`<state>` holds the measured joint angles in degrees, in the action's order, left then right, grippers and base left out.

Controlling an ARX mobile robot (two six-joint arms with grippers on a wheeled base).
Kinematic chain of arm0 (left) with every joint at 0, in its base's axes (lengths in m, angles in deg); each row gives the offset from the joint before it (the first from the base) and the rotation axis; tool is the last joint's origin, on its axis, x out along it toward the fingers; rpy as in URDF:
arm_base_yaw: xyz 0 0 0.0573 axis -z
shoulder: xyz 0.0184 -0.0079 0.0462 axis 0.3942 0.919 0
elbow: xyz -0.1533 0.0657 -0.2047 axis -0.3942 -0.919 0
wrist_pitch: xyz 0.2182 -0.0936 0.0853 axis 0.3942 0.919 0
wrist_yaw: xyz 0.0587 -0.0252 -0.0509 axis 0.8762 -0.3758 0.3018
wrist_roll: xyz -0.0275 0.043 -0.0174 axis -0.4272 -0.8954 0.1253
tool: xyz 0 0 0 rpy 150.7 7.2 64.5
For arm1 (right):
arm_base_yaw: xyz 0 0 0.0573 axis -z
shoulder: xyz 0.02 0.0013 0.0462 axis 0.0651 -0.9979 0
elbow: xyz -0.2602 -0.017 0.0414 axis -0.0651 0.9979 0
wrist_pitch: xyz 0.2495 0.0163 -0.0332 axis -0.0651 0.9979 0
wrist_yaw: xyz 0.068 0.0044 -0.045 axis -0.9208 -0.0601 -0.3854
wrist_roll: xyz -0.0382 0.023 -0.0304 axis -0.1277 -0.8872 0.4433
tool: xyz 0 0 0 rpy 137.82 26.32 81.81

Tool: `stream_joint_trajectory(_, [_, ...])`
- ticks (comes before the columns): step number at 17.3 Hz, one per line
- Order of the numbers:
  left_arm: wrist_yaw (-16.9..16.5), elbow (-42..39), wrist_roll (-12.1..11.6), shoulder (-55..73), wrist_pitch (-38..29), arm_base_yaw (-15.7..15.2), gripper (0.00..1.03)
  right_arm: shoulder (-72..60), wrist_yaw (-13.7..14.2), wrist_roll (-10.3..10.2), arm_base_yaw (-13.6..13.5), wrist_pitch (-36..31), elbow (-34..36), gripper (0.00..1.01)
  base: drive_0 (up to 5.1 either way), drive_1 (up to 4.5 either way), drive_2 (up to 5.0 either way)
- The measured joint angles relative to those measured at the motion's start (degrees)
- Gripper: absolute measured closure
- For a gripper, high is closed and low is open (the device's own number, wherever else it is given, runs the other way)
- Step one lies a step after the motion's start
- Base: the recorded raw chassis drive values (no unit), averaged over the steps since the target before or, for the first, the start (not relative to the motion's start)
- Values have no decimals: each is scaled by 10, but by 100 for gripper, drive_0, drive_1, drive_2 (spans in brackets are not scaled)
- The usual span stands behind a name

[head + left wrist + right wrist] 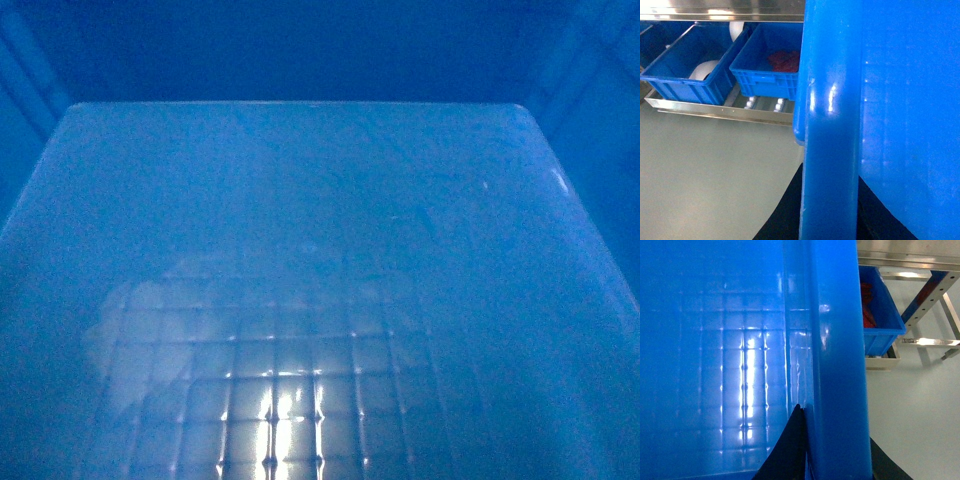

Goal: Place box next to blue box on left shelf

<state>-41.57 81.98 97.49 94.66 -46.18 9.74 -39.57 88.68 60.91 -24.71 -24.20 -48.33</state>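
The box (320, 250) fills the head view, so only its grid floor and inner walls show there. My left gripper (830, 172) is shut on the box's thick left rim (832, 125), one black finger on each side. My right gripper (835, 422) is shut on the right rim (840, 350) in the same way. The box hangs above the grey floor. Ahead, the left shelf (720, 112) has white rollers (750, 102) and carries a blue box (765, 70) holding something red. That blue box (880, 315) also appears in the right wrist view.
Another blue bin (685, 65), with a white object inside, stands left of the red-filled one. A steel shelf level (725, 10) runs above them. A perforated metal leg (935, 295) stands right of the rack. Grey floor (715, 175) lies below.
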Motion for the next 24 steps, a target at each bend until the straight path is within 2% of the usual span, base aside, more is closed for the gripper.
stream_joint_trajectory(24, [0,0,0,-1,0,0,90,0,0,0,0,0,0,88,0,0,0])
